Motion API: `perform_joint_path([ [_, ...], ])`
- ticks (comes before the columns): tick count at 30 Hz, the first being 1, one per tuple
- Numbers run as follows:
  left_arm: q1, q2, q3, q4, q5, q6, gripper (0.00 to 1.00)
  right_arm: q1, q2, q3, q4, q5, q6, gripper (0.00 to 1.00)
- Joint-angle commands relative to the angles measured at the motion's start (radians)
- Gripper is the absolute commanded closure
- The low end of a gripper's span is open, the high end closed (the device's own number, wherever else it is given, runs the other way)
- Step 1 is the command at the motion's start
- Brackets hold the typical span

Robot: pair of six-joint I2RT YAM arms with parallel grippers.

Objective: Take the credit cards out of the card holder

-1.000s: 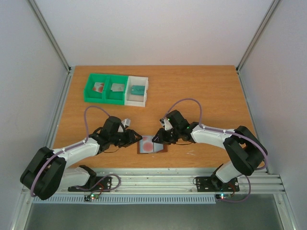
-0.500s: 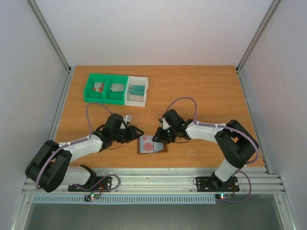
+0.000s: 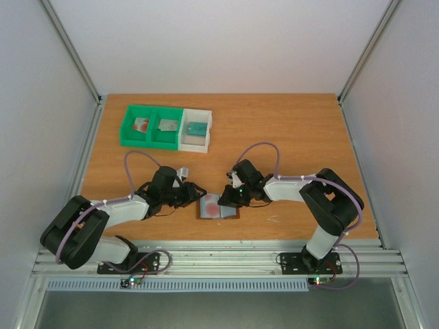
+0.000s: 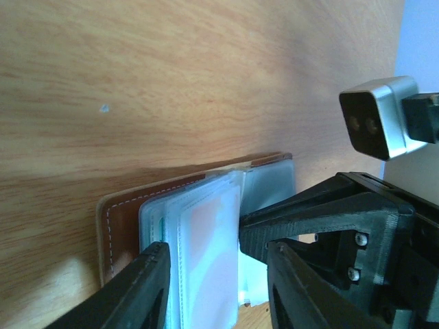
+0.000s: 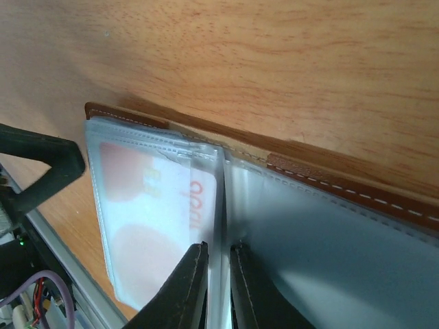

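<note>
The brown card holder [image 3: 218, 206] lies open on the table between both grippers. In the right wrist view its leather [image 5: 343, 181] frames clear sleeves, and a white credit card with red print [image 5: 158, 205] pokes partly out of a sleeve toward the middle fold. My right gripper [image 5: 219, 274] is pinched on that card's protruding edge at the fold. My left gripper [image 4: 216, 288] stands open astride the left stack of sleeves and the card [image 4: 206, 233], one finger at their outer edge. From above, the left gripper [image 3: 194, 195] and right gripper [image 3: 230, 198] flank the holder.
At the back left stand a green bin [image 3: 135, 128] with two compartments and a white bin [image 3: 206, 129], each compartment holding a card. The right gripper's finger [image 4: 309, 212] crowds the left wrist view. The table's near edge and rail run just below the holder.
My right gripper's fingers have closed in on the card edge at the fold. Both arms have settled lower and closer to the holder, which has not moved.
</note>
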Motion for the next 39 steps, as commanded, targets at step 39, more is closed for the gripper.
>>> perform_joint_path([
  [39, -0.056, -0.117, 0.009, -0.095, -0.029, 0.045, 0.5, 0.001, -0.107, -0.144, 0.094, 0.062, 0.1, 0.93],
])
